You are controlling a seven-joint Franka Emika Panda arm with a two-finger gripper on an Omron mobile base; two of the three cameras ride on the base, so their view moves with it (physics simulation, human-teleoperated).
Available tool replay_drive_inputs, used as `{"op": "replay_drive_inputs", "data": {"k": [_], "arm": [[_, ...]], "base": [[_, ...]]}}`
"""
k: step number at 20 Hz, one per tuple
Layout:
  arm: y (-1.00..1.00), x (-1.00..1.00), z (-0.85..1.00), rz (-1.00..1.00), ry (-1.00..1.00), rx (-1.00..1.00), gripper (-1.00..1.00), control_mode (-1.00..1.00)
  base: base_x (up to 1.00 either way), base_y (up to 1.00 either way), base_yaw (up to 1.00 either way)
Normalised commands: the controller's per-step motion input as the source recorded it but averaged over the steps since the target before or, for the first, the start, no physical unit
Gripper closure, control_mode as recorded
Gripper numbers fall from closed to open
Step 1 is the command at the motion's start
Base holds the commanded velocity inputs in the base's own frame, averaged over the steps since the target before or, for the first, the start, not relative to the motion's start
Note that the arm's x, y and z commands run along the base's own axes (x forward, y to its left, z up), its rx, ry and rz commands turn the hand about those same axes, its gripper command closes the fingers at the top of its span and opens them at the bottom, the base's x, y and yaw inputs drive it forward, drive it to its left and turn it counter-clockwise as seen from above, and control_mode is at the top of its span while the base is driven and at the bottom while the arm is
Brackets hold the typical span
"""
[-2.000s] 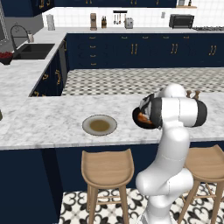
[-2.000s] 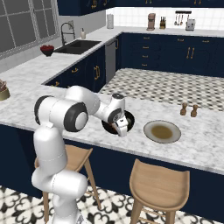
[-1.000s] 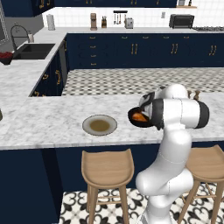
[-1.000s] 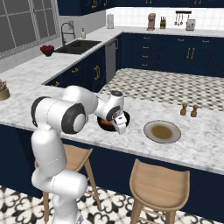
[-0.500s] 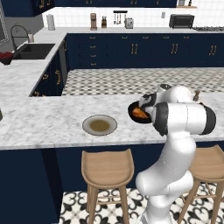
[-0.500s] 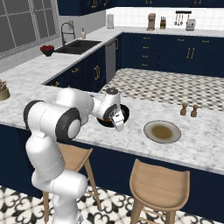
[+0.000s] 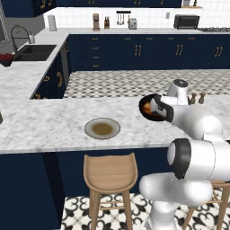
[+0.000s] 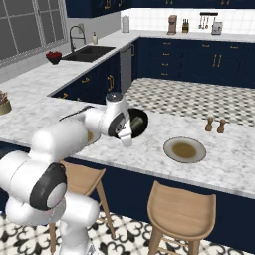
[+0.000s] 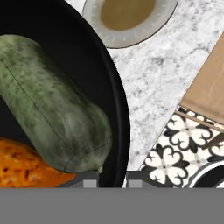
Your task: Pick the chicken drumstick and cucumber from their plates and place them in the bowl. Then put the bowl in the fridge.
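My gripper [image 9: 111, 177] is shut on the rim of the glossy black bowl [image 9: 119, 92], which hangs tilted just above the marble counter. Inside lie the dark green cucumber [image 9: 50, 111] and, beside it, the orange-brown chicken drumstick [image 9: 26, 168]. From the base, the bowl [image 7: 149, 108] [image 8: 136, 122] sits at the end of the hand, gripper [image 7: 158, 109] [image 8: 124, 131] at its near edge. A plate rests on the counter; another plate [image 8: 92, 136] is half hidden by my arm. The fridge is out of view.
Two small shakers [image 7: 197, 98] [image 8: 215, 124] stand on the counter near the bowl. Wooden stools [image 7: 110, 173] [image 8: 182, 209] are tucked under the counter's near edge. A sink [image 8: 89, 52] lies on the far side counter.
The bowl has risen a little off the counter with the gripper still shut on its rim. The arm's elbow has swung round.
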Motion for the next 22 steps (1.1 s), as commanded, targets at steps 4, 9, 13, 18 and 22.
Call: {"op": "replay_drive_inputs", "data": {"k": [4, 9, 13, 18, 22], "arm": [[0.04, -1.0, 0.8, -0.05, -0.03, 0.0, 1.0, -1.0], [0.14, -0.71, 0.5, -0.03, -0.03, 0.03, 1.0, -1.0], [0.11, -0.74, 0.46, 0.0, -0.01, 0.09, 1.0, -1.0], [0.2, -0.52, 0.34, -0.02, -0.04, 0.01, 1.0, -1.0], [0.01, -0.33, 0.13, -0.03, 0.01, 0.0, 1.0, 1.0]], "base": [[0.0, 0.0, 0.0], [0.0, 0.0, 0.0], [0.0, 0.0, 0.0], [0.0, 0.0, 0.0], [-0.49, 0.0, -0.03]]}}
